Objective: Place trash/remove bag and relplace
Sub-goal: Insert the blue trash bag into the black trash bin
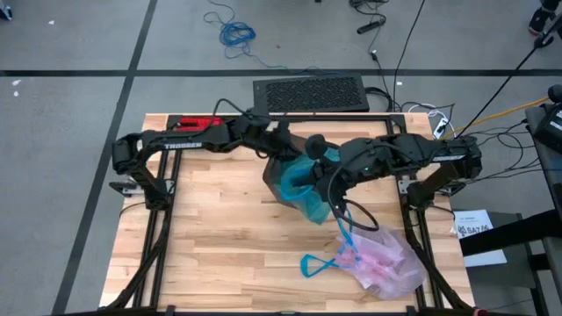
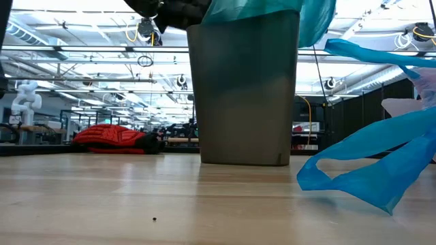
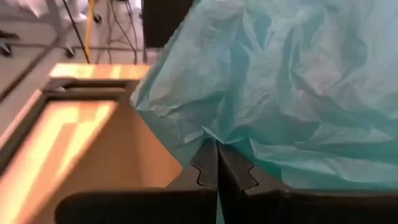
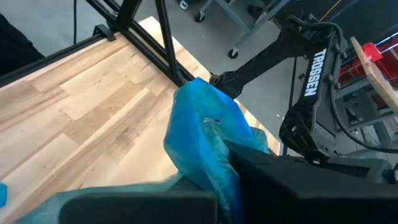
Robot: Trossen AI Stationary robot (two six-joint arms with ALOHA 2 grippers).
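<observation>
Both arms meet over the grey bin (image 2: 243, 95) mid-worktop. The left gripper (image 3: 217, 163) and right gripper (image 4: 225, 163) each have fingers clamped on the teal bag (image 1: 306, 183). The full pink bag (image 1: 386, 262) lies near right. Best to stretch the teal rim evenly over the bin's edge.

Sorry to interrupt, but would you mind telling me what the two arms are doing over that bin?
Both arms are fitting a teal-green plastic bag into the grey bin near the back of the wooden table. The left gripper is shut on the bag's edge at the bin's rim, and the right gripper is shut on another fold of it. The pale pink-white plastic liner with blue drawstring loops lies removed on the table's front right.
</observation>
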